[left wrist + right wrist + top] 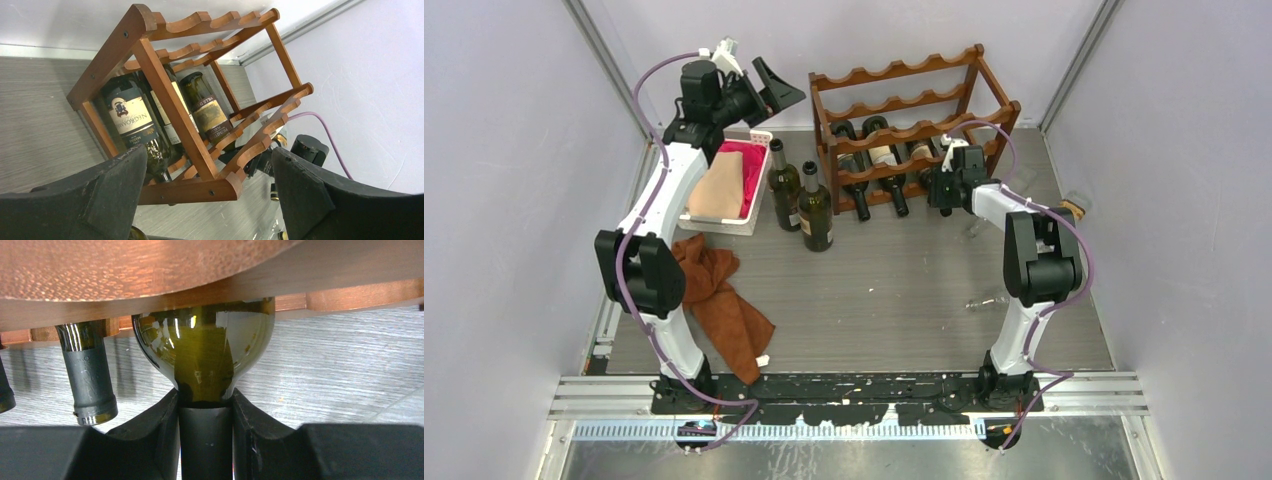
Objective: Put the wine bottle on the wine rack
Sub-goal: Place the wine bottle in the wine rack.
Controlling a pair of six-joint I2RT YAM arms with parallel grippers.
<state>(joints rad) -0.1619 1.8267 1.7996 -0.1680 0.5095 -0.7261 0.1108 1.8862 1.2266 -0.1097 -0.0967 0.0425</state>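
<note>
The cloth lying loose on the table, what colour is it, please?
The cloth is rust-brown; top external view shows it best.

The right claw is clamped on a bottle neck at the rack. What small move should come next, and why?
Probably open the right claw and let go. The wine bottle it grips by the neck already lies with its shoulder under the wine rack rail, level with a neighbouring bottle, so it looks seated.
</note>
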